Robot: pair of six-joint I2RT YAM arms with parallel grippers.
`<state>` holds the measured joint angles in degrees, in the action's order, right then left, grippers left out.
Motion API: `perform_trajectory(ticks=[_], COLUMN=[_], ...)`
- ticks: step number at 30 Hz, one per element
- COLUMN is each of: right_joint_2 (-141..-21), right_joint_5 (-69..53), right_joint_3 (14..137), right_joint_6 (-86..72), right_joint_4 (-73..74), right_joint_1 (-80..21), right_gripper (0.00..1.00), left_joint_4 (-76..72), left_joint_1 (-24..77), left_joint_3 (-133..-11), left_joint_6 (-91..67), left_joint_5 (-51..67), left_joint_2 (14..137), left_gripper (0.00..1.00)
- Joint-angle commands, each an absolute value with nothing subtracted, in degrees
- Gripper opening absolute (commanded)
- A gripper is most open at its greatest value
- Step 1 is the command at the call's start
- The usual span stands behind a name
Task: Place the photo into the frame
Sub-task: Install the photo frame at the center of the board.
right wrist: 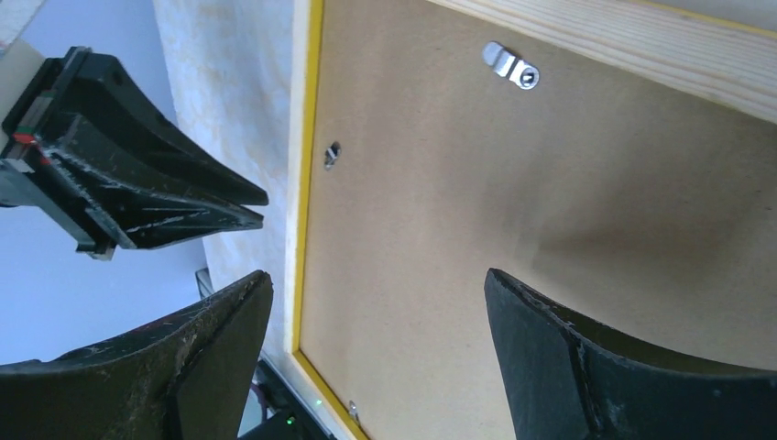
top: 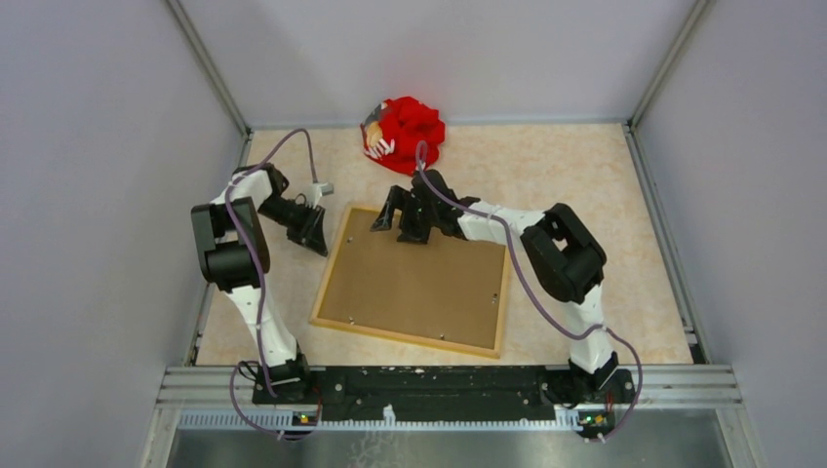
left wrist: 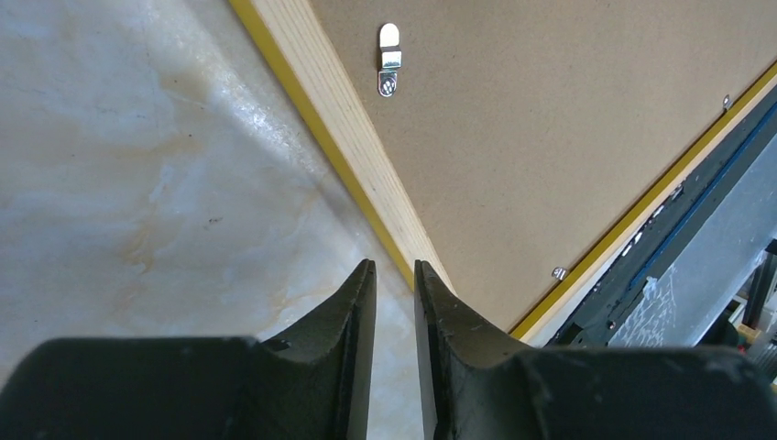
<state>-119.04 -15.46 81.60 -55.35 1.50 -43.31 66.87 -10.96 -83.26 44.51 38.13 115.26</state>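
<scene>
Frame (top: 405, 337) lies face-down; right tool (top: 400, 226) spread wide above its far edge.

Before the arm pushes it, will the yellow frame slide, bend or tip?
It probably slides: the frame lies flat on a glossy table. It is likely stiff, given its solid wooden rails. Tipping seems unlikely while it lies low and wide.

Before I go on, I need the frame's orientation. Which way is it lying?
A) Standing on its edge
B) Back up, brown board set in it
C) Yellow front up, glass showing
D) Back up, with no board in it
B: the frame lies flat with its wood-coloured back up, and the brown board fills it, with metal clips showing on it.
</scene>
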Motion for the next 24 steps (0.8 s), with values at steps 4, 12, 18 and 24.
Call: perform_trajectory(ticks=[4, 12, 18, 24], right_joint_2=[-119.8, -121.1, -120.7, -120.7], right_joint_5=[-15.7, -16.0, -15.7, -15.8], right_joint_3=[84.9, 85.1, 85.1, 85.4], right_joint_6=[-55.7, -56.0, -55.4, -55.2], right_joint_4=[-1.4, -2.3, -1.6, -1.6], right_joint_1=[-44.8, -45.1, -45.2, -45.2], right_gripper=[0.86, 0.85, 0.85, 0.85], left_joint_4=[67.6, 67.2, 67.0, 67.7], left_joint_1=[-11.0, -11.0, -11.0, -11.0], left_joint_3=[-83.0, -81.4, -81.3, -81.4], left_joint_6=[46.1, 46.8, 47.2, 47.6], left_joint_5=[37.1, 37.8, 37.1, 37.4], left_joint_2=[114.8, 114.6, 114.7, 114.7], left_gripper=[0.24, 0.19, 0.18, 0.22])
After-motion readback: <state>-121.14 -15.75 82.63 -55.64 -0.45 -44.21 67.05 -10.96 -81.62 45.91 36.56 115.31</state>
